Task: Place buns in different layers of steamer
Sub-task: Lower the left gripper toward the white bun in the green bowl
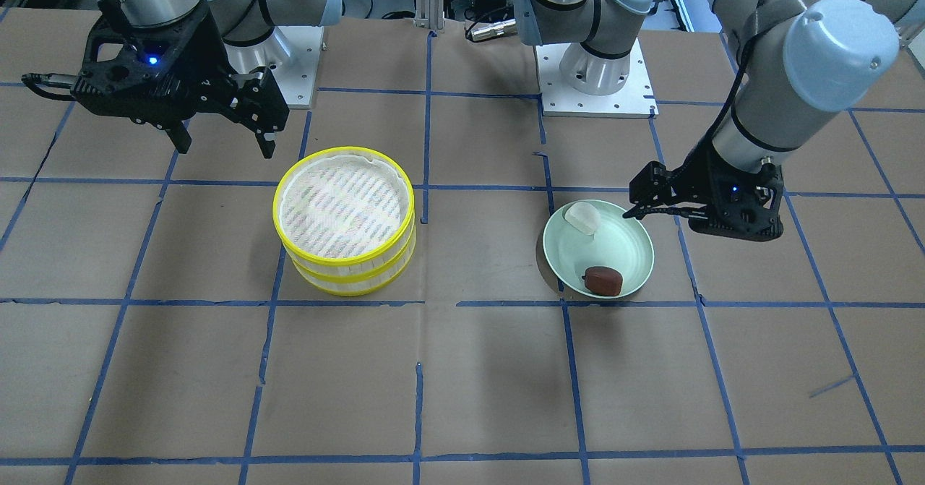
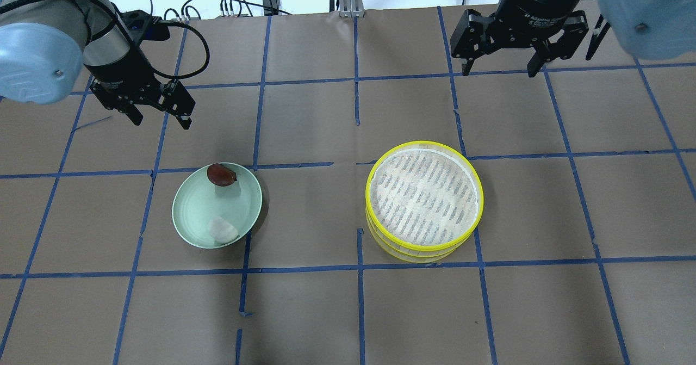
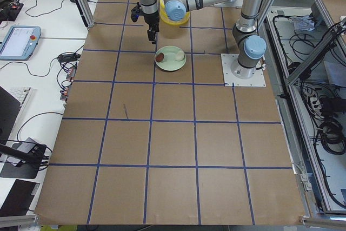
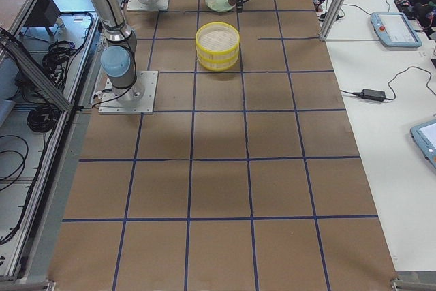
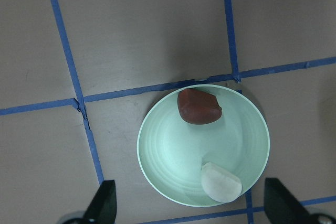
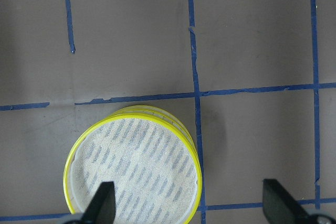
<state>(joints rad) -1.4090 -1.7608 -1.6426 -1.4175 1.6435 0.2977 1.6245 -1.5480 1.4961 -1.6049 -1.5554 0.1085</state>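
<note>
A table [image 2: 304, 218] covered in brown paper and gridded with blue tape fills the views. Beyond its far edge lies a white bench with black cables [image 2: 239, 0].

The two buns lie on a pale green plate [image 2: 193, 207] on the left half of the table. The white bun [image 2: 222, 230] rests against the plate's near side. The reddish-brown bun [image 2: 221, 174] sits at its far rim, and the two are apart from each other.

On the right half stand the two yellow-rimmed steamer layers, stacked. The upper layer [image 2: 424, 193] shows its whole white slatted floor. The lower layer [image 2: 405, 255] peeks out beneath on the near side, and its inside is hidden.

A broad strip of bare paper separates the plate from the steamer.

The left gripper [image 2: 162, 121] hangs above the table to the far left of the plate. Its fingers are spread wide and grip nothing, and its wrist view looks down on the plate and both buns.

The right gripper [image 2: 499, 71] hangs to the far right of the steamer. It too is spread wide with nothing between the fingers.

The side views show long runs of brown paper reaching out to both table ends. The arms' white base plates [image 1: 596, 87] sit along the near edge.
</note>
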